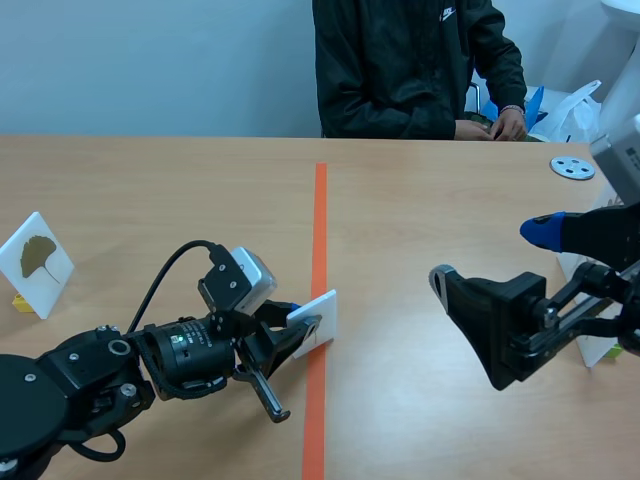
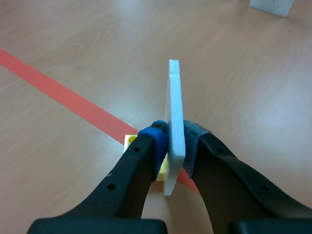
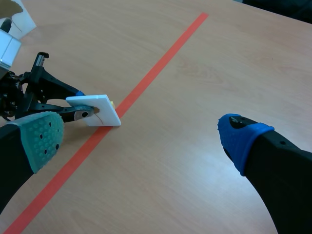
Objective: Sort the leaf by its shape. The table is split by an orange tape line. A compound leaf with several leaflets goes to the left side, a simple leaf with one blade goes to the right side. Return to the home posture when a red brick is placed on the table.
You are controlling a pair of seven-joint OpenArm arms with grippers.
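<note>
A white leaf card (image 1: 318,318) stands on a small yellow base (image 2: 128,142) right at the orange tape line (image 1: 319,230). My left gripper (image 1: 296,330) is shut on the card's lower edge, one pad on each face. In the left wrist view the card (image 2: 174,117) appears edge-on between the fingers. Its leaf picture cannot be made out. From the right wrist view the card (image 3: 97,109) and left gripper (image 3: 78,111) sit just left of the line. My right gripper (image 1: 492,255) hangs open above the right half, holding nothing.
A card with a yellow ginkgo leaf (image 1: 37,262) stands at the far left edge. Another white card (image 1: 597,350) sits behind my right arm. A grey disc (image 1: 572,167) lies at the back right. A person (image 1: 410,65) sits across the table, hands resting on it.
</note>
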